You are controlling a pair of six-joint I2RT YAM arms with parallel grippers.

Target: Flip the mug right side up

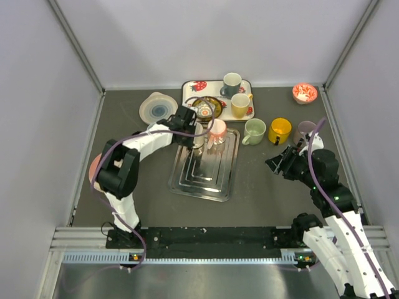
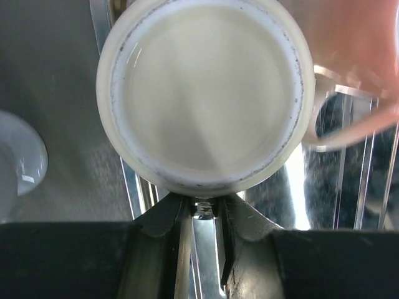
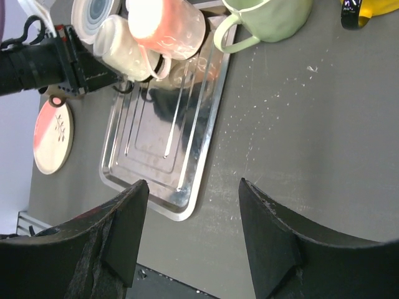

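A cream mug (image 2: 206, 93) stands upside down, base up, at the far end of the metal tray (image 1: 202, 177). It also shows in the top view (image 1: 199, 134) and the right wrist view (image 3: 123, 41). My left gripper (image 2: 204, 202) is shut on its handle, coming in from the left (image 1: 189, 134). A pink mug (image 1: 217, 129) stands upside down right beside it on the tray, also in the right wrist view (image 3: 165, 25). My right gripper (image 3: 193, 199) is open and empty, above the table right of the tray (image 1: 280, 163).
A green mug (image 1: 254, 131), a yellow mug (image 1: 280, 130) and a purple mug (image 1: 305, 129) stand right of the tray. A floral tray (image 1: 206, 88) at the back holds two mugs. Stacked plates (image 1: 157, 107), a red bowl (image 1: 305, 93) and a pink plate (image 1: 95, 167) lie around.
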